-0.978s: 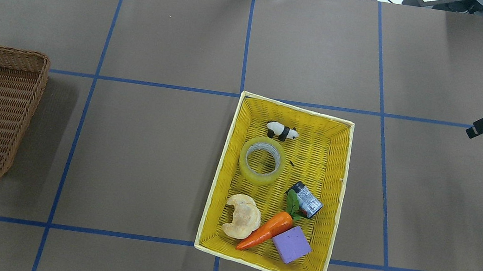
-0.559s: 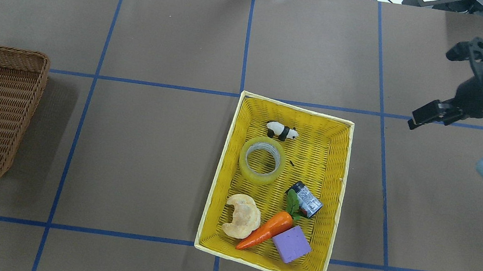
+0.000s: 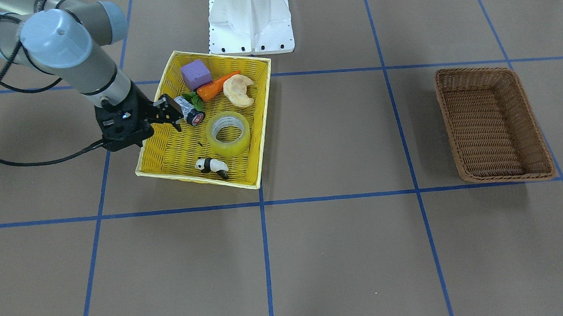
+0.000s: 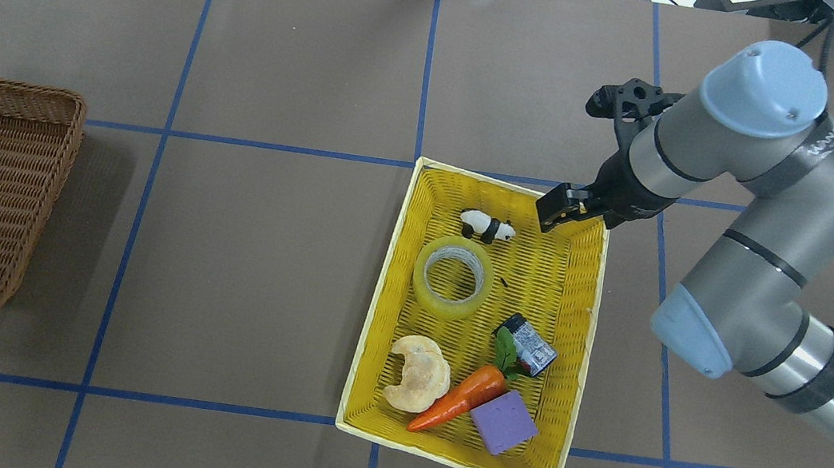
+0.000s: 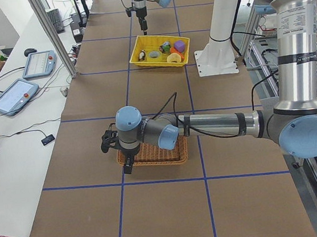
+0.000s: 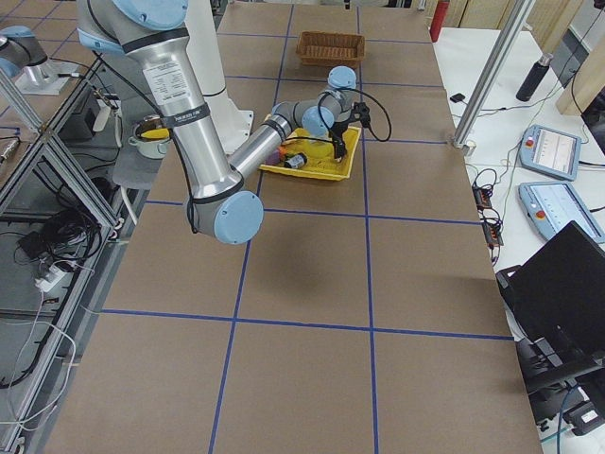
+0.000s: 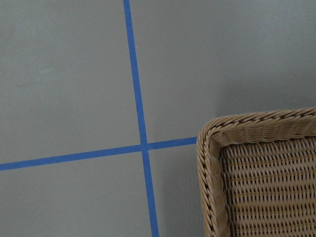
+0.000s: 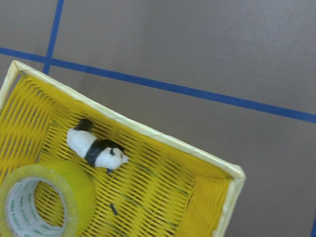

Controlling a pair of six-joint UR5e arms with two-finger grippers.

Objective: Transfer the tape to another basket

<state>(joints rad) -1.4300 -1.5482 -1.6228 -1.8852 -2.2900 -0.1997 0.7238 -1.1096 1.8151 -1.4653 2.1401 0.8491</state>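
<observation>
The tape (image 4: pixel 451 277), a yellowish translucent roll with a white-grey core, lies flat in the yellow woven basket (image 4: pixel 376 301). It also shows in the front view (image 3: pixel 228 133) and the right wrist view (image 8: pixel 37 202). My right gripper (image 4: pixel 555 210) hangs over that basket's far right corner, right of the tape and apart from it. It looks open and empty in the front view (image 3: pixel 171 116). The brown wicker basket (image 4: pixel 9 88) stands empty at the table's left. My left gripper (image 5: pixel 128 166) hovers at its far edge; it is open.
The yellow basket also holds a panda figure (image 4: pixel 488 228), a dark-capped jar (image 4: pixel 527 345), a toy carrot (image 4: pixel 461 397), a purple block (image 4: pixel 503 421) and a bread piece (image 4: pixel 416 372). The robot base (image 3: pixel 250 20) stands at its near side. The brown basket's corner (image 7: pixel 256 123) fills the lower right of the left wrist view.
My right arm has swung in from the table's right edge to over the yellow basket's far right corner. The tape and other objects have not moved.
</observation>
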